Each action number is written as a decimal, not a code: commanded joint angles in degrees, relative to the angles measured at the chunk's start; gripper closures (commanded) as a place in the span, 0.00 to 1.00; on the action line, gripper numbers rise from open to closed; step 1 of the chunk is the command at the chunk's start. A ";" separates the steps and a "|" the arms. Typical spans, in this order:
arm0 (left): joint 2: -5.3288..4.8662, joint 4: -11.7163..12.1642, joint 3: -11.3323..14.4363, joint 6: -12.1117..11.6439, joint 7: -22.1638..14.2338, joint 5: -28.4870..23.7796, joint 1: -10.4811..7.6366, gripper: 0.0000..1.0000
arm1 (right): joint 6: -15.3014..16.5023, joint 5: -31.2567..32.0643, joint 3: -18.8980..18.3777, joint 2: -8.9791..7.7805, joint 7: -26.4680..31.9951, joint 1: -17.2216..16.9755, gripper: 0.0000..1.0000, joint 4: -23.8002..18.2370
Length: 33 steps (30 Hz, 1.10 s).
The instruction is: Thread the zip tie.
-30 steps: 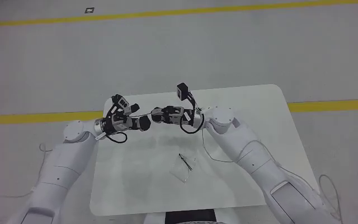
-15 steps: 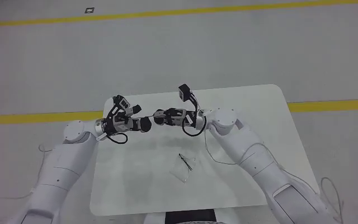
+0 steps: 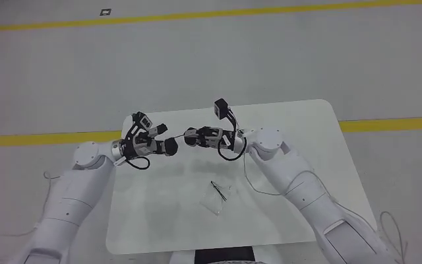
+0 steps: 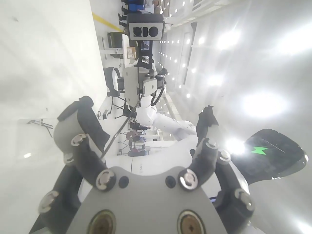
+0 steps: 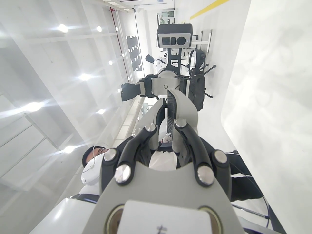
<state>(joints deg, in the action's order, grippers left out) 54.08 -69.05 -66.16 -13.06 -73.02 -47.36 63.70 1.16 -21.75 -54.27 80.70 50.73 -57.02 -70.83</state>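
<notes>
Zip tie (image 4: 119, 129) first: it is a thin dark strip, up in the air over the far side of the desk (image 3: 297, 132), not lying on it. My right end effector (image 5: 171, 98) has its two fingers pressed tight together, and I think it pinches one end of the strip. The strip runs straight from there to my left end effector (image 4: 145, 108), which is also up over the far side of the desk. That one is wide open. The strip goes right by one of its fingers (image 4: 85, 122), but nothing is squeezed between the two. On the desk, near its middle, lies a small clear bag (image 3: 212, 203) with more dark ties (image 3: 219, 190) by it.

I think the job is only part done. The strip is picked up and held out straight. It makes no loop that I can see, and I cannot make out its little head. What is left, I guess: grab the loose end, then push the tip through the head.
</notes>
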 commanded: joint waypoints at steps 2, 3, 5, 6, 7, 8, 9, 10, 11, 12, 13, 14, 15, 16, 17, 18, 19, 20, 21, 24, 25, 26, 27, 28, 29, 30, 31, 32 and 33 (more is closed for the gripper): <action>-0.01 0.21 -0.14 0.17 -0.21 -0.16 -0.07 0.00 | 0.17 -0.26 -0.05 -0.07 0.41 -0.18 1.00 -0.11; -0.01 0.26 -0.07 0.38 -0.49 -0.01 -0.11 0.00 | 0.20 -0.29 0.03 -0.06 0.45 -0.18 1.00 -0.10; -0.03 0.16 0.29 1.14 -2.25 0.35 -0.36 0.00 | 0.27 -0.38 0.32 -0.01 0.71 -0.05 1.00 -0.17; -0.03 0.16 0.29 1.14 -2.25 0.35 -0.36 0.00 | 0.43 -0.04 0.36 -0.01 0.53 0.08 1.00 -0.12; -0.03 0.16 0.29 1.14 -2.25 0.35 -0.36 0.00 | 0.43 -0.04 0.36 -0.01 0.53 0.08 1.00 -0.12; -0.03 0.16 0.29 1.14 -2.25 0.35 -0.36 0.00 | 0.43 -0.04 0.36 -0.01 0.53 0.08 1.00 -0.12; -0.03 0.16 0.29 1.14 -2.25 0.35 -0.36 0.00 | 0.43 -0.04 0.36 -0.01 0.53 0.08 1.00 -0.12; -0.03 0.16 0.29 1.14 -2.25 0.35 -0.36 0.00 | 0.43 -0.04 0.36 -0.01 0.53 0.08 1.00 -0.12; -0.03 0.16 0.29 1.14 -2.25 0.35 -0.36 0.00 | 0.43 -0.04 0.36 -0.01 0.53 0.08 1.00 -0.12; -0.02 0.10 0.31 1.19 -1.82 0.40 -0.30 0.00 | 0.43 -0.04 0.36 -0.01 0.53 0.08 1.00 -0.12; 0.03 -0.43 0.46 1.31 -0.71 0.62 -0.06 0.00 | 0.45 -0.01 0.38 -0.01 -0.32 -0.37 1.00 -0.49; 0.03 -0.82 0.49 1.41 -0.16 0.79 0.15 0.00 | 0.38 -0.01 0.40 -0.02 -0.76 -0.70 1.00 -0.95; 0.01 -0.98 0.40 1.48 0.25 0.83 0.33 0.00 | 0.23 0.07 0.36 -0.06 -0.93 -0.88 1.00 -1.22; -0.04 -1.13 0.25 1.55 0.47 0.92 0.53 0.00 | 0.09 0.12 0.24 -0.13 -0.95 -1.03 1.00 -1.45; -0.09 -1.20 0.11 1.59 0.55 1.06 0.63 0.00 | 0.24 -0.39 -0.01 -0.16 -1.04 -1.24 1.00 -1.64; -0.13 -1.25 -0.04 1.62 0.66 1.15 0.74 0.00 | 0.33 -0.68 -0.17 -0.19 -1.00 -1.39 1.00 -1.78; -0.19 -1.30 -0.24 1.66 0.72 1.21 0.85 0.00 | 0.31 -0.64 -0.33 -0.26 -0.90 -1.45 1.00 -1.91; -0.23 -1.31 -0.42 1.64 0.81 1.23 0.90 0.00 | 0.42 -0.81 -0.49 -0.31 -0.85 -1.52 1.00 -2.04; -0.26 -1.35 -0.57 1.63 0.87 1.18 0.98 0.00 | 0.53 -0.97 -0.59 -0.34 -0.75 -1.60 1.00 -2.12; -0.34 -1.46 -0.93 1.65 0.93 1.18 1.12 0.00 | 0.99 -1.46 -0.91 -0.42 -0.62 -1.76 1.00 -2.36; -0.36 -1.53 -1.00 1.66 0.90 1.15 1.17 0.00 | 1.06 -1.48 -0.94 -0.45 -0.51 -1.78 1.00 -2.42; -0.37 -1.57 -1.04 1.68 0.86 1.14 1.21 0.00 | 1.06 -1.45 -0.92 -0.46 -0.45 -1.76 1.00 -2.50; -0.37 -1.59 -1.07 1.71 0.78 1.11 1.24 0.00 | 1.13 -1.52 -0.85 -0.46 -0.32 -1.74 1.00 -2.63; -0.38 -1.60 -1.09 1.74 0.72 1.08 1.25 0.00 | 1.16 -1.59 -0.79 -0.45 -0.29 -1.73 1.00 -2.67; -0.38 -1.62 -1.10 1.79 0.61 1.04 1.26 0.00 | 1.18 -1.73 -0.65 -0.41 -0.33 -1.70 1.00 -2.76; -0.37 -1.64 -1.09 1.82 0.51 0.99 1.27 0.00 | 1.23 -1.94 -0.53 -0.37 -0.35 -1.68 1.00 -2.78; -0.37 -1.67 -1.07 1.84 0.42 0.94 1.28 0.00 | 1.24 -2.03 -0.36 -0.33 -0.42 -1.63 1.00 -2.79; -0.35 -1.72 -1.04 1.85 0.36 0.88 1.31 0.00 | 1.24 -2.08 -0.15 -0.27 -0.51 -1.57 1.00 -2.80; -0.34 -1.74 -1.02 1.86 0.29 0.81 1.34 0.00 | 1.21 -2.07 0.17 -0.20 -0.53 -1.46 1.00 -2.75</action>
<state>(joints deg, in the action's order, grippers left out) 53.72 -70.76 -67.21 -11.21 -72.66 -46.48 65.01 2.40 -23.83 -54.37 80.44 50.24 -58.58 -73.63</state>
